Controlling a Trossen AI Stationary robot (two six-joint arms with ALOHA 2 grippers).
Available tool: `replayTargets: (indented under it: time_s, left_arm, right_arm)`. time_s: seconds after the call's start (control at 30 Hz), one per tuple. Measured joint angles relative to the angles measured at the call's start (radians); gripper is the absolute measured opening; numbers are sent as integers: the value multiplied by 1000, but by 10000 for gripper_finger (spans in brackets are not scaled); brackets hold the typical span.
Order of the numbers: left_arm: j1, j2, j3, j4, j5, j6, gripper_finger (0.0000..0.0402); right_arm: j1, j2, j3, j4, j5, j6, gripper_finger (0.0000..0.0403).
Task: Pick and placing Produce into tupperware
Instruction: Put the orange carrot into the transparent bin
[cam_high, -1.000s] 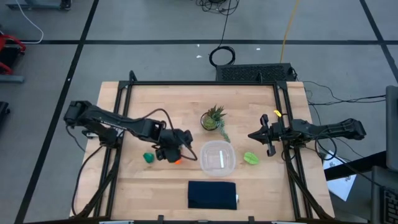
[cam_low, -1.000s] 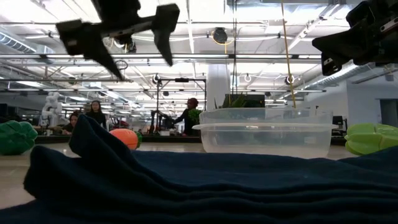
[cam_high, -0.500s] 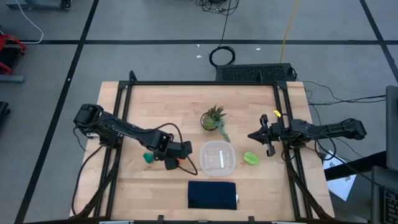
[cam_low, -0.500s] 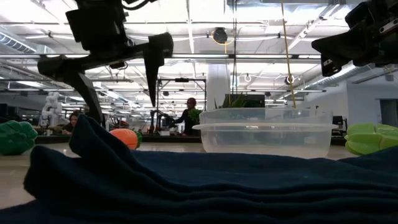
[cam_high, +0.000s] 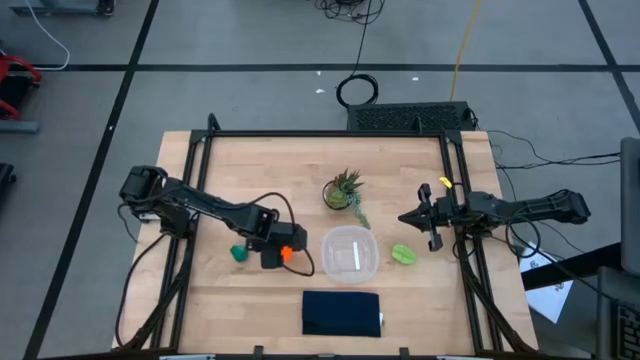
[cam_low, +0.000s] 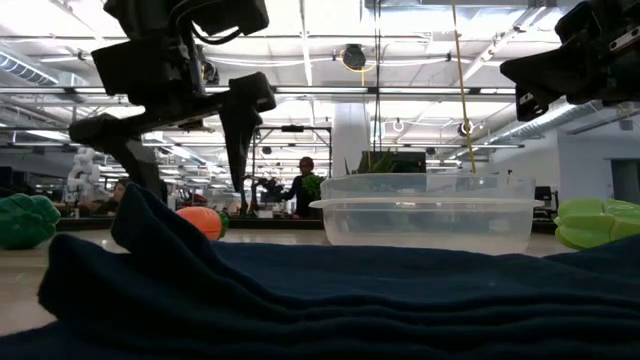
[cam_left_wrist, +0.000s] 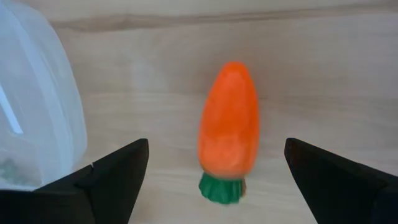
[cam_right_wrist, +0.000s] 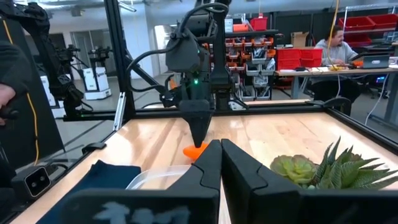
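The orange carrot with green top (cam_left_wrist: 229, 134) lies on the wooden table just left of the clear tupperware (cam_high: 350, 254). My left gripper (cam_left_wrist: 216, 146) is open and hangs low over the carrot (cam_high: 287, 253), one finger on each side and neither touching it. The dark green piece (cam_high: 238, 254) rests on the table left of that gripper. On the tupperware's right lies the lime-green piece (cam_high: 403, 254). My right gripper (cam_high: 427, 218) is shut and waits above the table's right side, behind the lime-green piece.
A spiky potted plant (cam_high: 344, 190) stands behind the tupperware. A dark navy cloth (cam_high: 341, 313) lies at the near edge and fills the front of the low view. Bare wood shows at the far left and far right. People are in the room beyond the table.
My left gripper has come down over the carrot, shifting slightly toward the near edge, and levelled out so that its open fingers now straddle the carrot. The carrot and the other things have stayed in place.
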Motion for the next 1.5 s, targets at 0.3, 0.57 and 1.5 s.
replayTargets:
  time_s: [0.3, 0.57, 1.5]
  left_arm:
    - [2, 0, -11, 38, 29, 13, 378]
    - [15, 68, -12, 56, 37, 35, 378]
    - [50, 135, -9, 63, 98, 85, 378]
  right_arm:
    - [0, 15, 0, 1, 0, -3, 0]
    - [0, 32, 0, 6, 0, -7, 0]
    - [0, 65, 0, 17, 1, -8, 0]
